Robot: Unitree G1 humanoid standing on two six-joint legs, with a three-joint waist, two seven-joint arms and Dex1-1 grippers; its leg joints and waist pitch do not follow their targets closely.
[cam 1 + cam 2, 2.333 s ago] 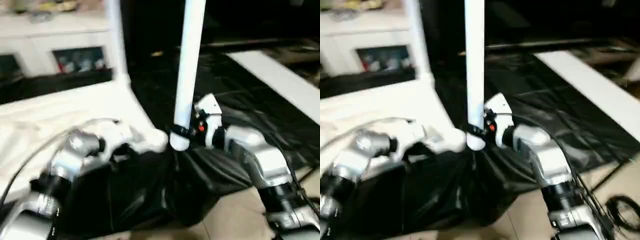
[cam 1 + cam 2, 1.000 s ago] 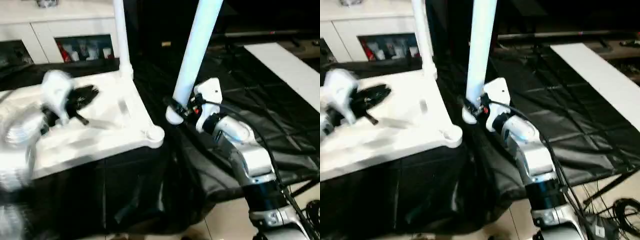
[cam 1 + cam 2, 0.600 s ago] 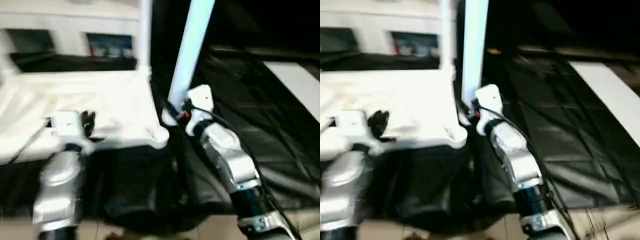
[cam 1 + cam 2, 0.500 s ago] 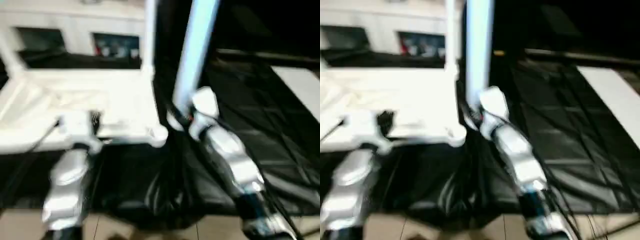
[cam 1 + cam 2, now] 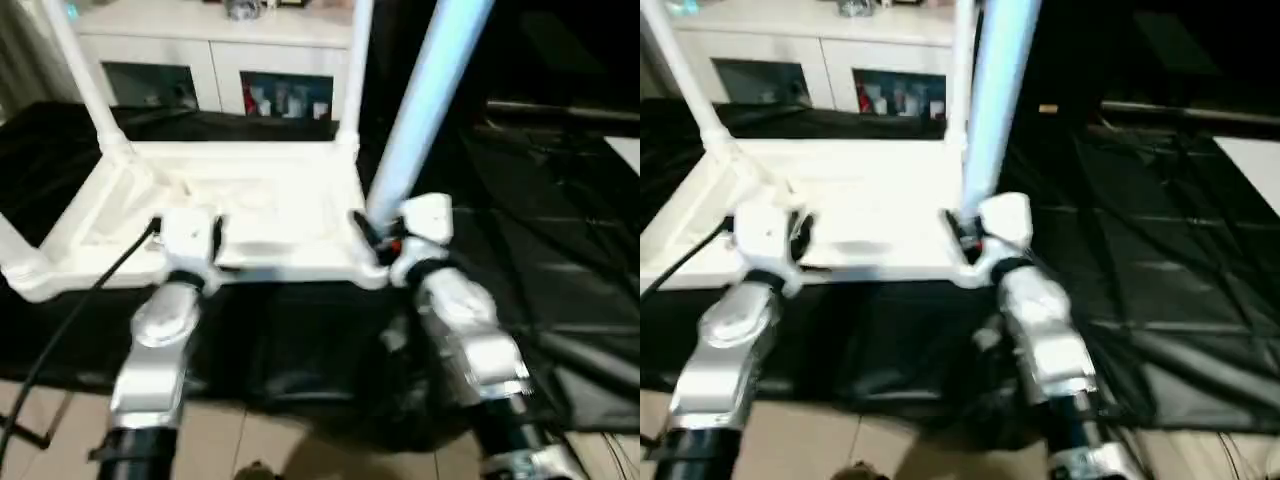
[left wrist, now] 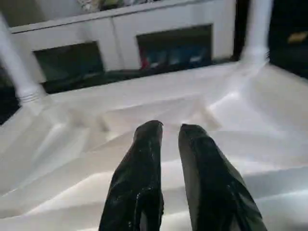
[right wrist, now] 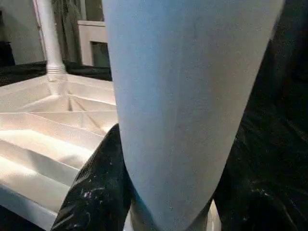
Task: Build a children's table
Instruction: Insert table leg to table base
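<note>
Table top (image 5: 250,215) lay inverted on black tabletop (image 5: 560,230). Right gripper (image 5: 372,235) clamped a leg (image 5: 425,110) low, over the near corner socket. Left gripper (image 6: 166,144) nearly closed, empty. Leg likely light, stiff, slick; low grip suits.

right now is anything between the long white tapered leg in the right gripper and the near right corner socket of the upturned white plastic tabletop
Nothing visible stands between them. The right gripper holds the long white tapered leg upright by its lower end, right at the near right corner socket of the upturned white plastic tabletop. Whether the end is already seated cannot be told.
</note>
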